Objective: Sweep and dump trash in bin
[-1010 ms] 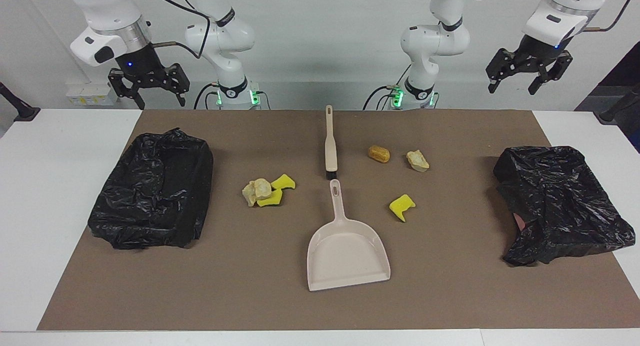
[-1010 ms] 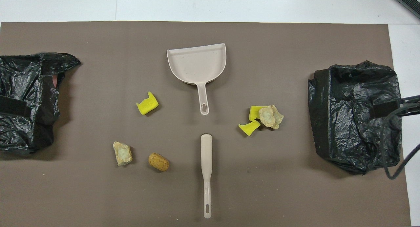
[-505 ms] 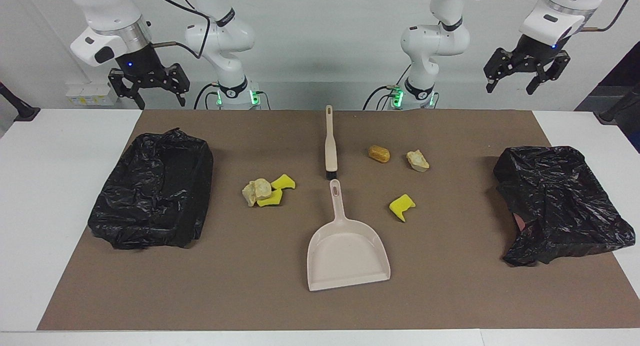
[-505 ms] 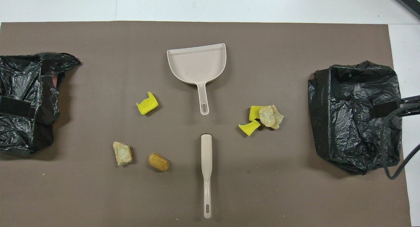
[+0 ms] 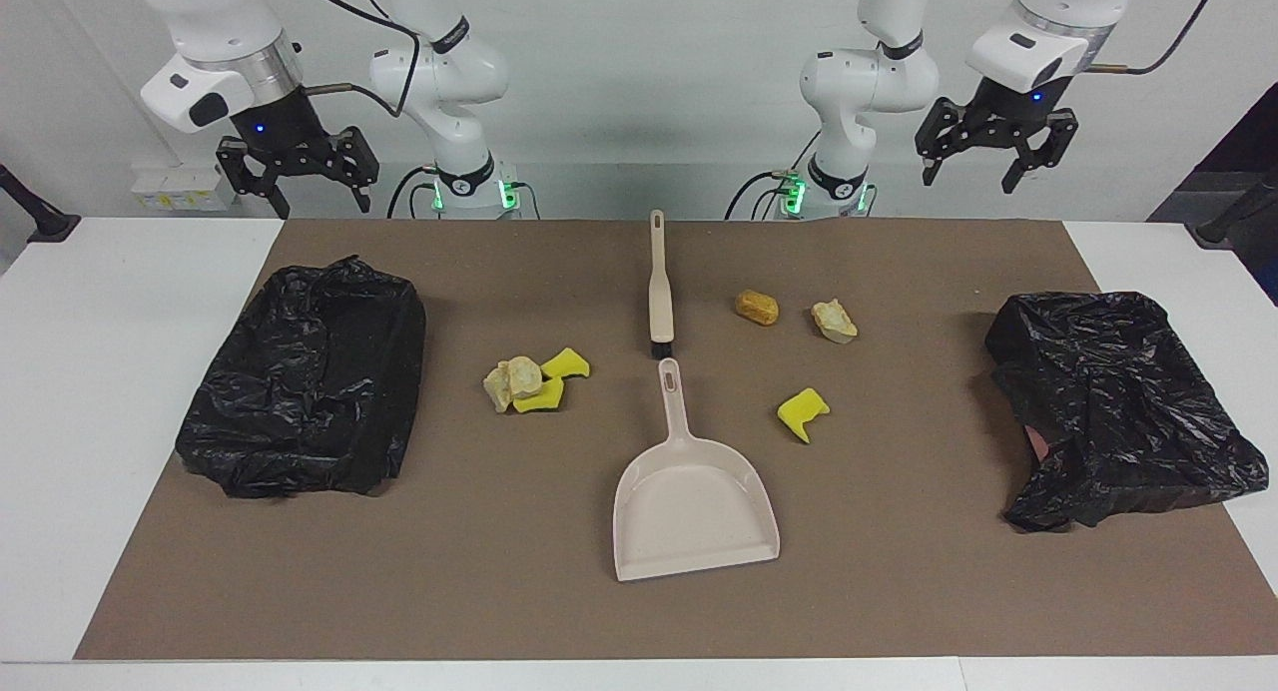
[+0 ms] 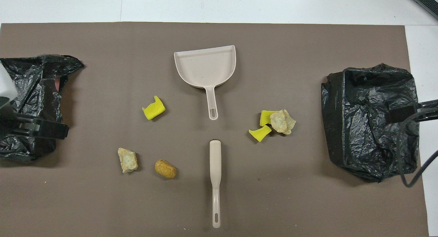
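Nothing is swept yet: all the trash lies on the brown mat [image 5: 559, 611] covering the tabletop, in 2 groups on either side of the brush [image 5: 660, 290] and the dustpan [image 5: 694, 501]. Toward the right arm's end, a beige foam lump [image 5: 513, 379] sits against 2 yellow sponge pieces [image 5: 554, 381]. Toward the left arm's end lie an orange-brown lump [image 5: 757, 307], another beige lump [image 5: 834, 321] just beside it, and a single yellow piece [image 5: 803, 413] nearer the dustpan.

Both hands hang high and hold nothing. The left hand [image 5: 990, 152] is open above the bagged bin at its own end; the right hand [image 5: 297, 177] is open too, above the black-bagged bin [image 5: 305, 406] at its end. A second bagged bin [image 5: 1118, 406] sits at the left arm's end.

The step in hand looks like picking up the tools. The brush handle points toward the robots, so 1 hand should come straight down and grip across the slim handle. The other hand should pinch the dustpan's handle, keeping the pan's lip flat against the mat so the light scraps roll in.
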Controlling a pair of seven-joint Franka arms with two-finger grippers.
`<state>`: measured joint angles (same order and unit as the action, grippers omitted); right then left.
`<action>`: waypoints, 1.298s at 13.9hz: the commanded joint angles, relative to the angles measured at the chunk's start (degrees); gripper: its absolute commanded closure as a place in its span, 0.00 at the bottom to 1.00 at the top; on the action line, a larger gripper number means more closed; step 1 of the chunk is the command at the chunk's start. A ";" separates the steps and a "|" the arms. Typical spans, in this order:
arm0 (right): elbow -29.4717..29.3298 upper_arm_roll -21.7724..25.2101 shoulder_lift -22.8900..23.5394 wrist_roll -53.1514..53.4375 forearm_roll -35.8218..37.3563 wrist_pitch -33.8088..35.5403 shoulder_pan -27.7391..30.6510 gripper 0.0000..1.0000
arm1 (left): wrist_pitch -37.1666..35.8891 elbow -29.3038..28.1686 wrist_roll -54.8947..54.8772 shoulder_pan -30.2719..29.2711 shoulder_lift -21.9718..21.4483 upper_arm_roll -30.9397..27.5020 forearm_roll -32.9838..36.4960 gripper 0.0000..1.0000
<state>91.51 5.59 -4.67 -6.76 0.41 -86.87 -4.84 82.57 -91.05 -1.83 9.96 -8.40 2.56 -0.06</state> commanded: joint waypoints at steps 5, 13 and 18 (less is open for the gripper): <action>1.74 -0.50 -1.66 -0.63 0.03 1.00 0.89 0.00 | 10.40 -17.21 8.23 12.17 -7.77 -0.54 -1.08 0.00; 1.74 -0.50 -1.66 -0.72 0.03 1.08 0.89 0.00 | 28.06 -33.12 30.11 31.07 -5.58 -0.63 -1.35 0.00; 2.01 -0.50 -2.01 -0.72 0.03 1.08 0.89 0.00 | 37.20 -37.44 40.84 40.13 1.61 -0.45 -0.64 0.00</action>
<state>91.84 5.59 -4.96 -6.75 0.41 -86.64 -4.84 115.93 -127.73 35.79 46.96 -10.14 3.12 -1.13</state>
